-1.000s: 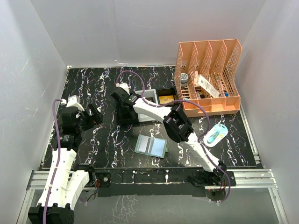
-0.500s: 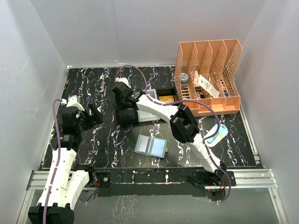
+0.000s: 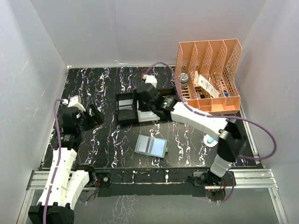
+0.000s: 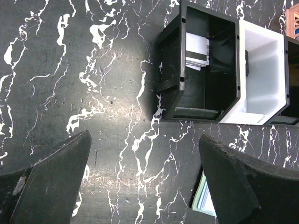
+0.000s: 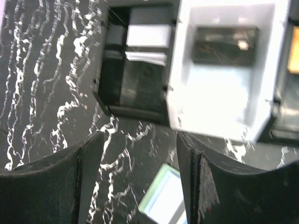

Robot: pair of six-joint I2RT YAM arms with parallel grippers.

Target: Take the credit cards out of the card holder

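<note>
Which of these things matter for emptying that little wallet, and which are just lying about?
Job: card holder, lying open; pale card in the black tray; dark card in the white tray.
Lying about: orange file rack; white-and-teal object in front of it.
</note>
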